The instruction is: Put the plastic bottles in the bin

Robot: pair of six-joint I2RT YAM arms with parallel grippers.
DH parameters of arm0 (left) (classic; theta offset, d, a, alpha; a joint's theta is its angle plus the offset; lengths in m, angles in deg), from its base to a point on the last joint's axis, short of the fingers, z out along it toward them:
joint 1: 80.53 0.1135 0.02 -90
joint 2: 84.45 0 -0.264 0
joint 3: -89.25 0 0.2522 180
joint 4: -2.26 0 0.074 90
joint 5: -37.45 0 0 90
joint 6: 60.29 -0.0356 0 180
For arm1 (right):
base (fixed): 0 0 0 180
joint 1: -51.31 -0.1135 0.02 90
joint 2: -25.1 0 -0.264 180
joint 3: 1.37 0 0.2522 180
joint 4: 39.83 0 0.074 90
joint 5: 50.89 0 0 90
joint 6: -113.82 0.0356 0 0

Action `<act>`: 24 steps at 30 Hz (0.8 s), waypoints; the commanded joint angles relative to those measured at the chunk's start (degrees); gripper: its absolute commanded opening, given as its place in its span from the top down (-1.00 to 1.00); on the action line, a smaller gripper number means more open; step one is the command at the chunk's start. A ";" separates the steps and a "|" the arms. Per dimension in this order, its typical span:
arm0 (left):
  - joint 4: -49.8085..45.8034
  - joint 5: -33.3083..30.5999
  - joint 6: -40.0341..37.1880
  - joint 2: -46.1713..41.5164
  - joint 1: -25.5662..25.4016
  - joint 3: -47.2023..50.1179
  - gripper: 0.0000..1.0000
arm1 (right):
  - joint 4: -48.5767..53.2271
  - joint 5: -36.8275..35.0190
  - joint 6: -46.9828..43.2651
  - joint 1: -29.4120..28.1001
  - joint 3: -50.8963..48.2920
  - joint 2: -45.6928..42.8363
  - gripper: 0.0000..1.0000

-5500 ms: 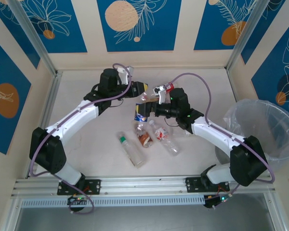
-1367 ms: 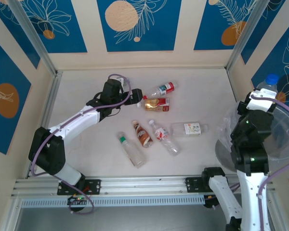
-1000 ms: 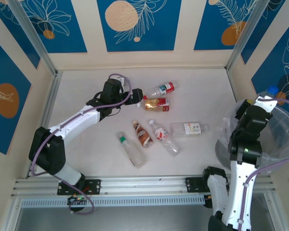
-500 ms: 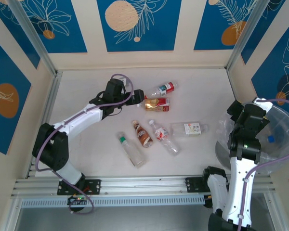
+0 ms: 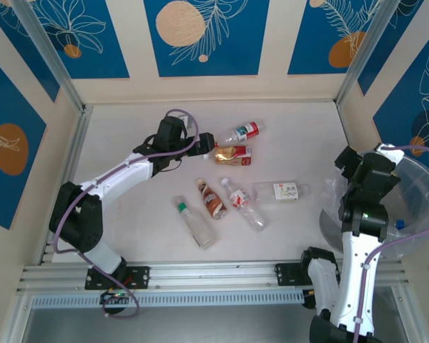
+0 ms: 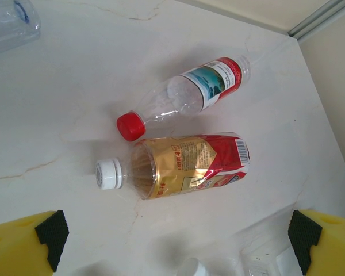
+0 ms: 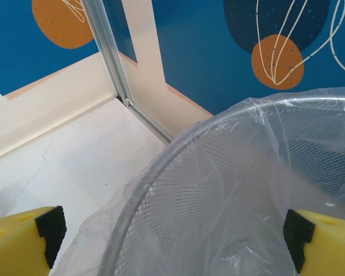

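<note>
The bin stood at the right edge of the table, its wire-mesh wall lined with a translucent bag; a blue cap showed low inside it through the liner; six plastic bottles lay on their sides around the table's middle, well apart from the bin; the red-capped bottle and the gold-labelled bottle lay just beside each other farthest back; nearer came the brown-labelled bottle, the small red-labelled bottle and the white-labelled clear bottle; the green-capped bottle lay closest to the arm bases

The left arm stretched low and diagonal from its base toward the back; the left gripper hung just left of the caps of the two rear bottles, its yellow fingers spread wide and holding nothing, with both bottles lying ahead of them in the left wrist view; the right arm reared upright from its base, elbow high, its wrist bent over the bin's back-left rim; the right gripper was likewise wide and empty, its fingers flanking the rim and mesh below
</note>
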 commanded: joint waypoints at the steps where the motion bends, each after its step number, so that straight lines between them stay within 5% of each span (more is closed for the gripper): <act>1: -1.14 -0.62 -0.04 0.00 0.46 -1.40 -0.99 | 0.32 1.22 1.47 0.30 2.60 -0.40 -0.99; 11: -3.80 -4.91 1.56 0.40 0.76 -1.28 -0.98 | 3.53 4.85 4.68 -3.47 7.93 -0.27 -0.98; 24: -4.44 -6.67 2.70 -1.33 0.82 1.02 -0.98 | 2.38 1.20 -1.41 -21.93 14.18 9.17 -0.99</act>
